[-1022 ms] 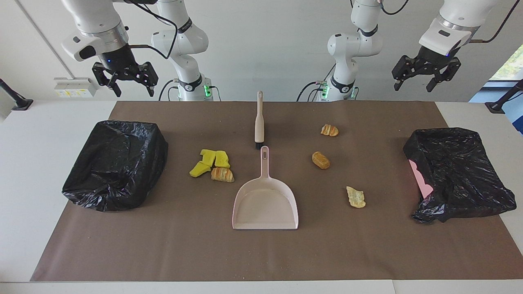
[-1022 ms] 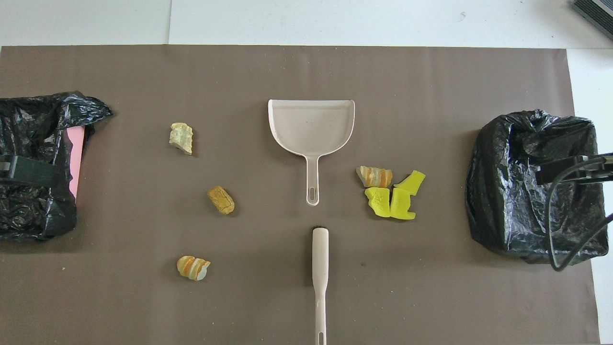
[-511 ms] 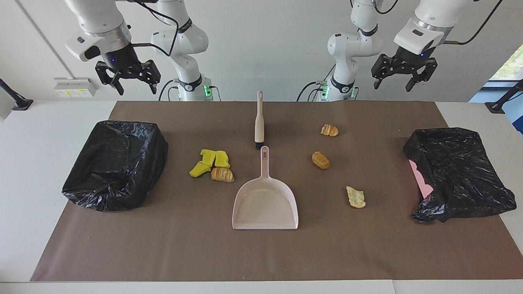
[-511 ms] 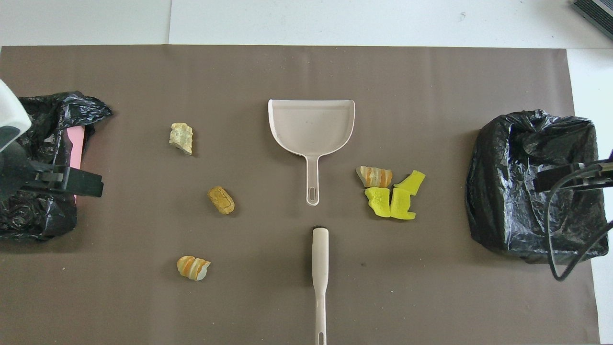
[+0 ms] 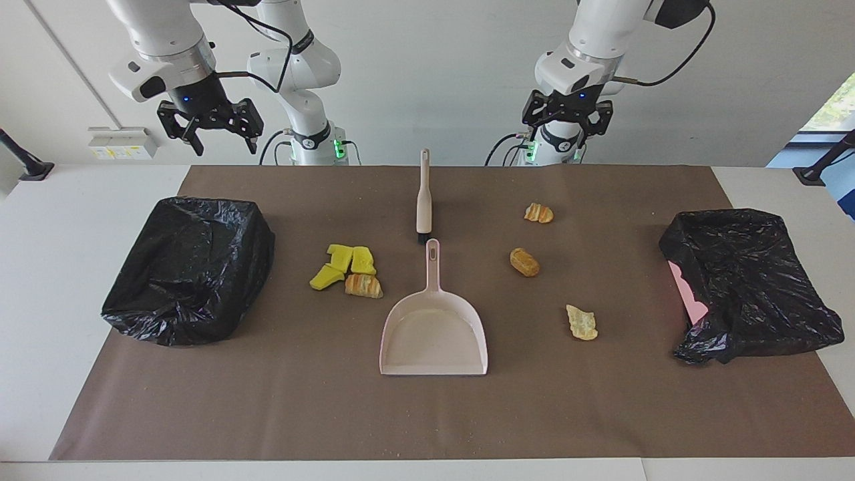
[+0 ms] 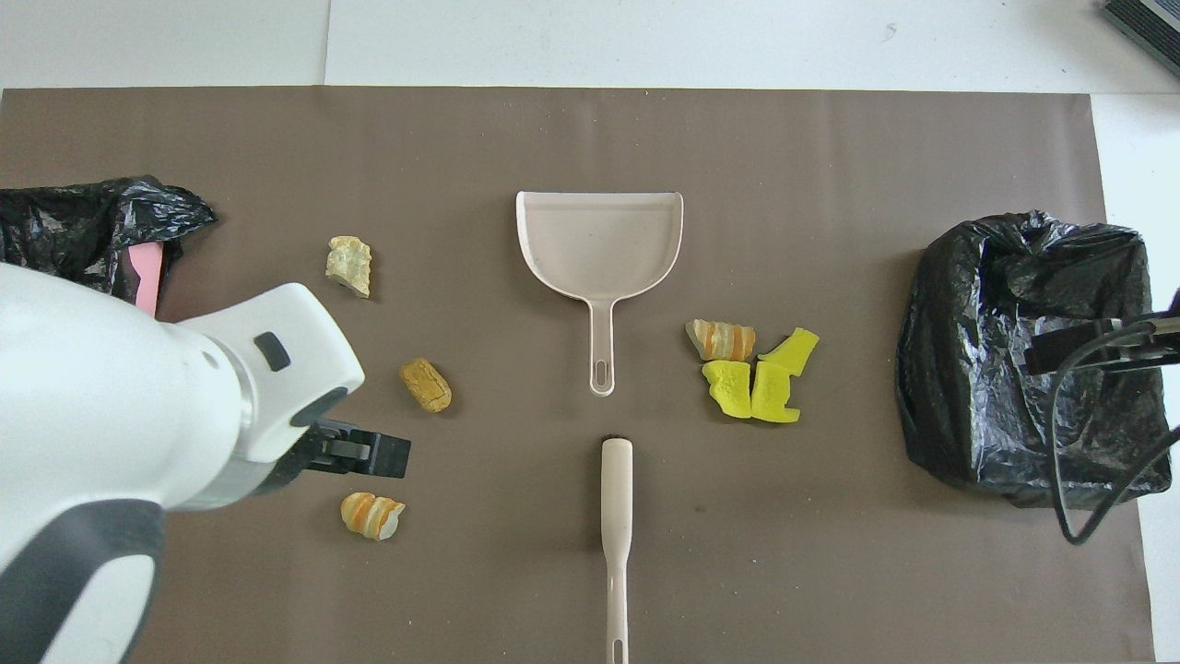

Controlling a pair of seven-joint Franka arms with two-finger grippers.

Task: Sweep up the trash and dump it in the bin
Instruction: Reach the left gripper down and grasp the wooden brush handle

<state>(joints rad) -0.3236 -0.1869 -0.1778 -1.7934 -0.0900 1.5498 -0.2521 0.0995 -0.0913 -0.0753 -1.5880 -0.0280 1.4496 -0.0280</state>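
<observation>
Here you have both arms raised off the table with nothing in either hand. Your left gripper hangs high over the robots' edge of the brown paper mat, fingers spread apart. Your right gripper hangs high near the right arm's end, above the edge of the table by the black-bagged bin there, its fingers likewise spread and empty.

The trash lies in two groups on the mat. Toward the right arm's end, three bright yellow spongy chunks sit bunched and touching, with a golden-brown striped pastry piece against them, just beside the dustpan. Toward the left arm's end, three more pieces lie well apart from one another: a small striped pastry scrap nearest the robots, a brown bread lump farther out, and a pale crusty piece farthest of the three.

Between the groups, the pale pink plastic dustpan lies flat, its handle pointing toward the robots. The cream-handled brush lies in line with it, nearer the robots, bristle end just short of the dustpan handle. A second black-bagged bin with a pink side showing stands at the left arm's end.
</observation>
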